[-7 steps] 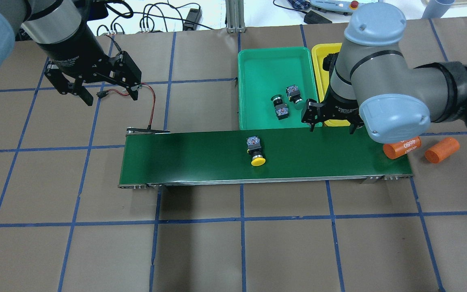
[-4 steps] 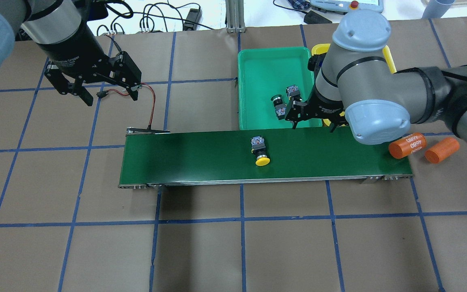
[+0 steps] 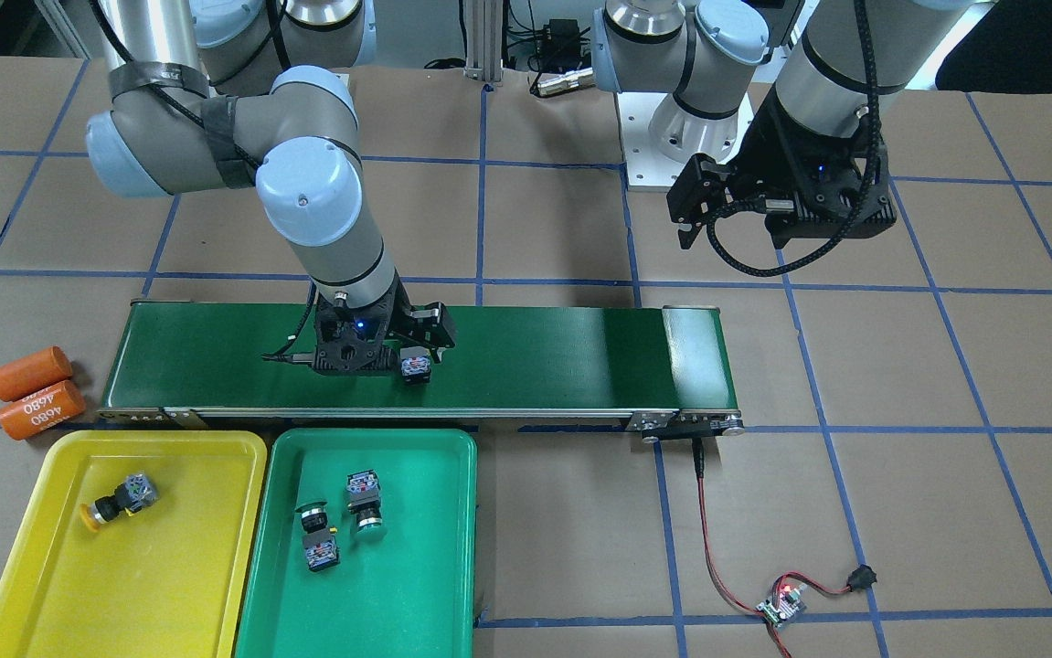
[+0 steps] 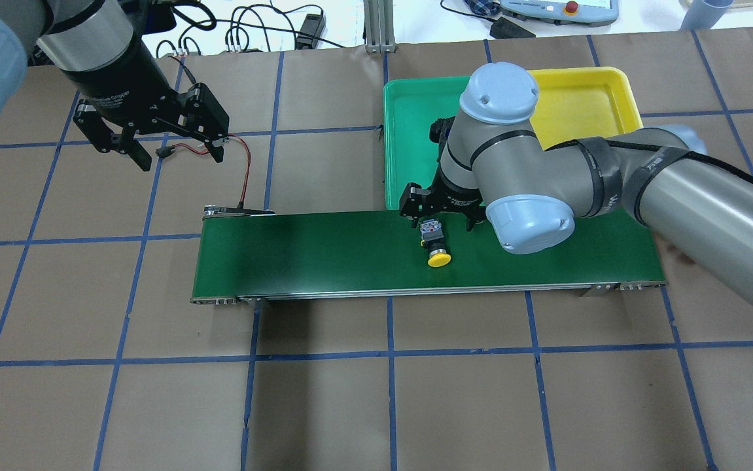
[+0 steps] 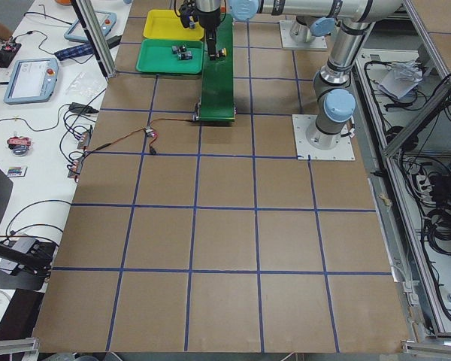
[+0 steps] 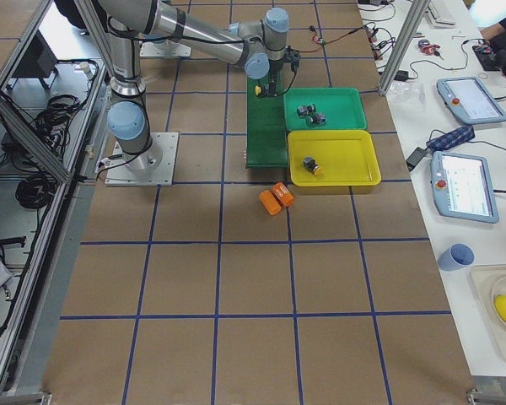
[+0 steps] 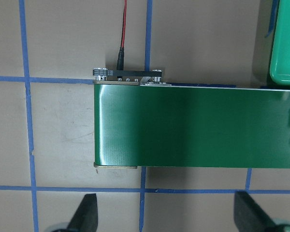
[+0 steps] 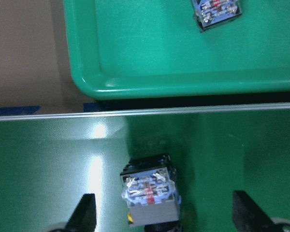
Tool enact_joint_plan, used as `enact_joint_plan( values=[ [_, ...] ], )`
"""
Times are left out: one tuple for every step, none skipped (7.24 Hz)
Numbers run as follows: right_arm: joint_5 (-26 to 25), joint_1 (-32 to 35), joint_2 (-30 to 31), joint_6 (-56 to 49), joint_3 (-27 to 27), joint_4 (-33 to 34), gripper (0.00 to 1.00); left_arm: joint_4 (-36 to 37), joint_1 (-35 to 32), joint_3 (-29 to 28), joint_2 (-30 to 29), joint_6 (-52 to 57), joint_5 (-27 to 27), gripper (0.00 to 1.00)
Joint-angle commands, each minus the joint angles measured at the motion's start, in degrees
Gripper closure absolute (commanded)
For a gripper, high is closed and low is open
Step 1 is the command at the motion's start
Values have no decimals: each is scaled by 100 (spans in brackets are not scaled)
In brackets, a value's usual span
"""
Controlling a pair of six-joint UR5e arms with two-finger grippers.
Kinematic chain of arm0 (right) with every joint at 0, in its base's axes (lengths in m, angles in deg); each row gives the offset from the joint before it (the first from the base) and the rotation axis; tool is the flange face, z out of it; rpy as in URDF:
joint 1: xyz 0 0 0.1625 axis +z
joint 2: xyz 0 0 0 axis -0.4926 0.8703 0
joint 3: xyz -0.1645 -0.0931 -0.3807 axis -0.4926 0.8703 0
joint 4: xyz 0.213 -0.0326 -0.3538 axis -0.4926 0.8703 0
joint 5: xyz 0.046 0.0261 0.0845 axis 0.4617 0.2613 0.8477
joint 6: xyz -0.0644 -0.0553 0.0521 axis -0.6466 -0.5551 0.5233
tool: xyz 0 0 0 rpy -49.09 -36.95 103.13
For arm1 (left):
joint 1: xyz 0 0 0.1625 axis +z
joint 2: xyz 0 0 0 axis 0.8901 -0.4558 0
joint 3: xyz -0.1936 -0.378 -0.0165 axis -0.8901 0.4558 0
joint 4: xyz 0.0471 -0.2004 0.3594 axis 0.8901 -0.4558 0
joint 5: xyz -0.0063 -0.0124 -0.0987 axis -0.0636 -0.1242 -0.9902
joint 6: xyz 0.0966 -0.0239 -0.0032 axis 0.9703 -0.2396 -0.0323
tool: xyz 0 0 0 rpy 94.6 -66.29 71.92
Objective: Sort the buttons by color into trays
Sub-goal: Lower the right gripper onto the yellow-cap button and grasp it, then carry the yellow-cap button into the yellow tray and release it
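A yellow-capped button [image 4: 434, 244] lies on its side on the dark-green conveyor belt [image 4: 317, 255]; it also shows in the front view [image 3: 416, 367] and the right wrist view [image 8: 150, 188]. My right gripper [image 4: 439, 219] is open over it, one finger on each side of its body, not touching. The green tray [image 3: 416, 567] holds two green buttons [image 3: 317, 539] [image 3: 364, 498]. The yellow tray [image 3: 151, 585] holds one yellow button [image 3: 119, 498]. My left gripper [image 4: 176, 156] is open and empty, above the table off the belt's left end.
Two orange cylinders [image 3: 30, 373] [image 3: 41, 409] lie on the table off the belt's right end, beside the yellow tray. A red wire runs from the belt's left end to a small circuit board [image 3: 786, 603]. My right arm hides the green tray's contents in the overhead view.
My right arm has swung left from over the trays to over the belt, with its open gripper now at the yellow button. The button has drifted right along the belt. The left arm is still.
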Motion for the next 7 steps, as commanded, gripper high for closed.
enact_joint_plan(
  values=[
    [-102, 66, -106, -40, -28, 0, 12, 0, -2, 0, 3, 0, 0, 0],
    [-477, 57, -80, -92, -37, -96, 68, 0, 6, 0, 3, 0, 0, 0],
    [-611, 57, -45, -371, -37, -175, 100, 0, -2, -8, 3, 0, 0, 0],
    [-621, 57, -27, -592, -11, -307, 100, 17, -11, 0, 3, 0, 35, 0],
    [-630, 31, 17, -620, 42, -343, 100, 26, -11, -8, -6, 0, 9, 0],
    [-656, -4, 104, -612, 146, -326, 100, 26, -2, -9, 29, 0, 17, 0],
    [-883, -170, 149, -646, 348, -308, 100, 26, -11, -35, 29, 0, 18, 0]
  ],
)
